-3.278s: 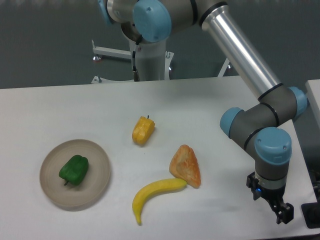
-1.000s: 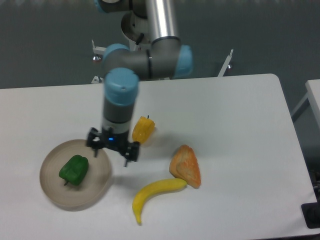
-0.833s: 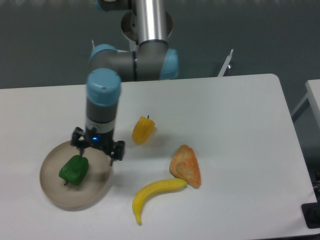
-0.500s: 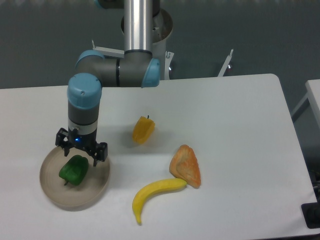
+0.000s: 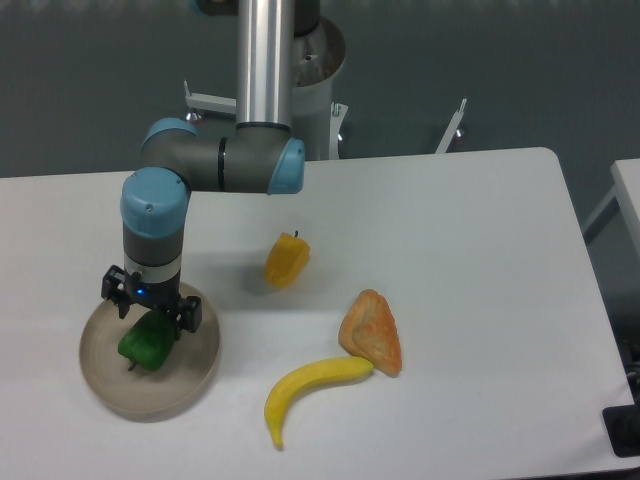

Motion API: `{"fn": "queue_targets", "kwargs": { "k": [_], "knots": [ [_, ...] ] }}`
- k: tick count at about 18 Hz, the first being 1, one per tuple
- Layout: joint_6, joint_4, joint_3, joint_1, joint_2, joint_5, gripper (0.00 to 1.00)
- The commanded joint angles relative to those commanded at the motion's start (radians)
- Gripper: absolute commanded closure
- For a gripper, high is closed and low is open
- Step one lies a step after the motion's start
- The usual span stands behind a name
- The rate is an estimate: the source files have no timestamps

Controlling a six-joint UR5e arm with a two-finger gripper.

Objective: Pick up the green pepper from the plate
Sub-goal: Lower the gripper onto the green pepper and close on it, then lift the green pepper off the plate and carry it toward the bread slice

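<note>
The green pepper (image 5: 146,344) lies on the plate (image 5: 195,375), near the plate's middle, in the same spot as in every earlier frame. The gripper (image 5: 150,312) now hangs directly over the pepper's upper end, its two fingers spread apart with one to each side of the pepper's top; whether the fingertips touch the pepper cannot be told. Half a second ago the gripper stood a little to the right of this spot and slightly higher, above the plate's far rim, and about three seconds ago it was far to the right of the plate near the table's right edge. The yellow-orange pepper (image 5: 286,260) sits to the right of the plate and farther back, well apart from it. The banana (image 5: 308,385) lies right of the plate toward the front, and the orange wedge (image 5: 373,333) touches the banana's right end; none of these has shifted. All rest on the white table (image 5: 460,250).
</note>
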Motion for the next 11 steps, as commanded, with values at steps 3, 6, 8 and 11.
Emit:
{"fn": "queue_targets", "kwargs": {
  "k": [3,6,8,11],
  "knots": [
    [0.002,0.000,0.014,0.000,-0.009,-0.002,0.28],
    [0.037,0.000,0.015,0.000,-0.009,-0.002,0.68],
    [0.044,-0.002,0.023,0.002,-0.005,-0.003,0.79],
    [0.046,-0.002,0.026,0.011,0.009,-0.005,0.87]
  ]
}}
